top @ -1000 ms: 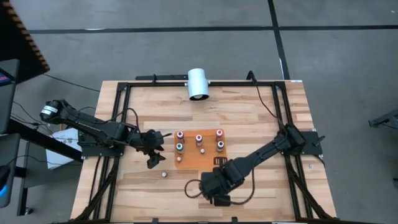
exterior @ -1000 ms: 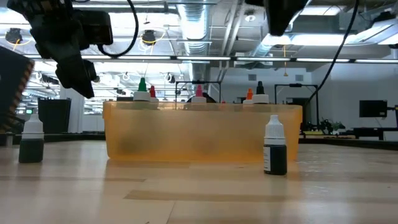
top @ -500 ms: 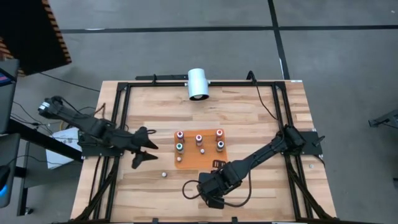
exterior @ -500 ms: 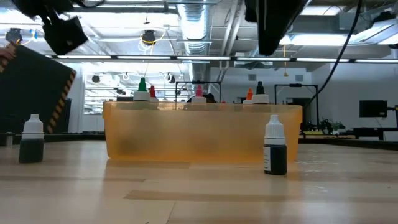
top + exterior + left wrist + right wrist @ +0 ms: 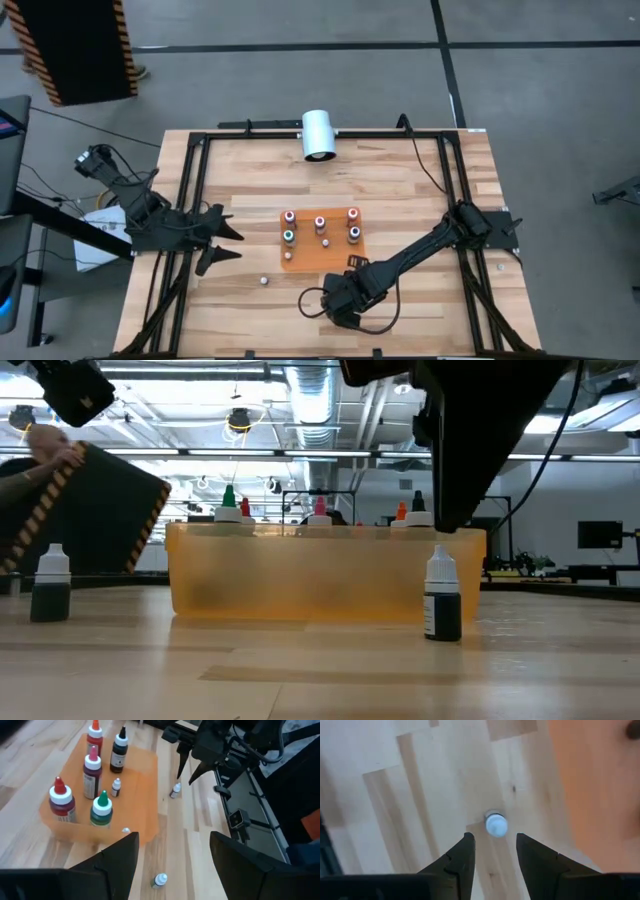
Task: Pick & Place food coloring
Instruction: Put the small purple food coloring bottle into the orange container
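Several food coloring bottles (image 5: 320,222) with red, green and dark tops stand upright in the orange tray (image 5: 305,258) at mid-table. Two more stand loose on the wood near the tray's near side. One (image 5: 263,281) is out in the open. My right gripper (image 5: 492,855) is open and hangs above the other, a white-capped bottle (image 5: 496,825), with a finger on each side of it and apart from it; the low view shows this bottle (image 5: 443,595) under the dark arm. My left gripper (image 5: 213,248) is open near the table's left edge, away from the tray.
A big white cylinder (image 5: 319,135) lies at the table's far edge. A black frame (image 5: 190,190) runs around the tabletop. Beyond the table's far left corner a person carries a black board with orange stripes (image 5: 75,45). Bare wood lies left of and near the tray.
My left gripper has drawn back from the tray's left side toward the table's left edge and risen. My right gripper has come down toward the loose bottle by the tray's near side. The person's striped board has moved into view beyond the table.
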